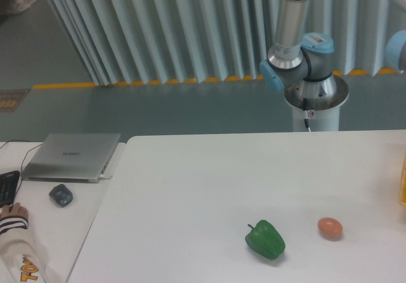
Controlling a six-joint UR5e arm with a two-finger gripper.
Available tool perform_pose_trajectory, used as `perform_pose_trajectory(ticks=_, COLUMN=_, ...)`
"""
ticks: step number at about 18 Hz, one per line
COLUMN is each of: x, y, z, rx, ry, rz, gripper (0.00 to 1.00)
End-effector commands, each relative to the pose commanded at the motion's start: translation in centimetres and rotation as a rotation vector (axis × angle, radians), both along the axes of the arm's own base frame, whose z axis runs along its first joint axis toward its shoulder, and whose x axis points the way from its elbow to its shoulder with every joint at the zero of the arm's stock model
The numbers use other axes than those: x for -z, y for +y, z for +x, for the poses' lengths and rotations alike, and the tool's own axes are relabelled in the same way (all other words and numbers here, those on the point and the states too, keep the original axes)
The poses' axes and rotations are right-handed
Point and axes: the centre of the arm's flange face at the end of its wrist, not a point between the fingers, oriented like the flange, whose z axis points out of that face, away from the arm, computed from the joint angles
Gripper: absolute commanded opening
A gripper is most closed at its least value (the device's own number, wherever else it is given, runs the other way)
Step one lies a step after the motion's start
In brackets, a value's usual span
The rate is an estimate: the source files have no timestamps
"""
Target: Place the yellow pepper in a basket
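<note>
White tabletop (209, 175) is taking up most of the view, with the grey and blue UR5e arm (297, 48) rising behind its far edge and running out of sight past the upper right corner. A closed silver laptop (70, 156) is lying on the side surface at the left, and near it a dark mouse (61, 195) and a person's sleeve and hand (14, 214) are showing at the edge. On the table, the green pepper (265, 239) is sitting toward the front, with the small orange-brown egg-shaped thing (330, 228) just to its right, the two apart. Only a narrow yellow-orange sliver of the basket (403, 184) is showing at the right border. The gripper is lying outside the view, so whether it is gripping anything cannot be told, and the yellow pepper is not showing anywhere either. Judging from this, the placing step is probably happening over the basket, off camera. Doing it well means lowering the pepper inside the basket walls before releasing it, then lifting straight up so the fingers are not catching the rim.
</note>
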Motion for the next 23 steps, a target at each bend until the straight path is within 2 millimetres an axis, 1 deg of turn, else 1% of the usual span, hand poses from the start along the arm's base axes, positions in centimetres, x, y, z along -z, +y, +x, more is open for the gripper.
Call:
perform_pose_trajectory(ticks=3, x=0.4, y=-4.2, z=-2.5, rx=0.102, ry=0.006, rz=-0.006, gripper=0.31)
perform_pose_trajectory(ticks=4, x=0.8, y=-5.1, z=-3.2, rx=0.136, ry=0.008, rz=-0.01, gripper=0.31)
perform_pose_trajectory(ticks=7, x=1.1, y=-6.4, z=-4.0, rx=0.217, ry=0.013, rz=-0.015, gripper=0.31)
perform_pose_trajectory(ticks=10, x=1.8, y=-7.4, z=-4.6, rx=0.371, ry=0.013, rz=-0.019, gripper=0.31)
perform_pose_trajectory(ticks=13, x=2.6, y=-9.5, z=-6.2, rx=0.465, ry=0.013, rz=-0.025, gripper=0.31)
perform_pose_trajectory(ticks=17, x=3.1, y=-10.7, z=-7.7, rx=0.555, ry=0.046, rz=-0.03, gripper=0.31)
perform_pose_trajectory(ticks=19, x=3.3, y=-11.0, z=-7.9, rx=0.56, ry=0.041, rz=-0.029, gripper=0.38)
perform_pose_trajectory(ticks=20, x=3.4, y=-11.0, z=-7.9, rx=0.56, ry=0.037, rz=-0.029, gripper=0.43)
perform_pose_trajectory(ticks=21, x=3.3, y=-11.0, z=-7.8, rx=0.56, ry=0.038, rz=-0.029, gripper=0.61)
perform_pose_trajectory(ticks=22, x=3.5, y=-10.9, z=-7.8, rx=0.562, ry=0.036, rz=-0.027, gripper=0.94)
perform_pose_trajectory(ticks=23, x=3.8, y=-10.9, z=-7.7, rx=0.551, ry=0.029, rz=-0.023, gripper=1.0)
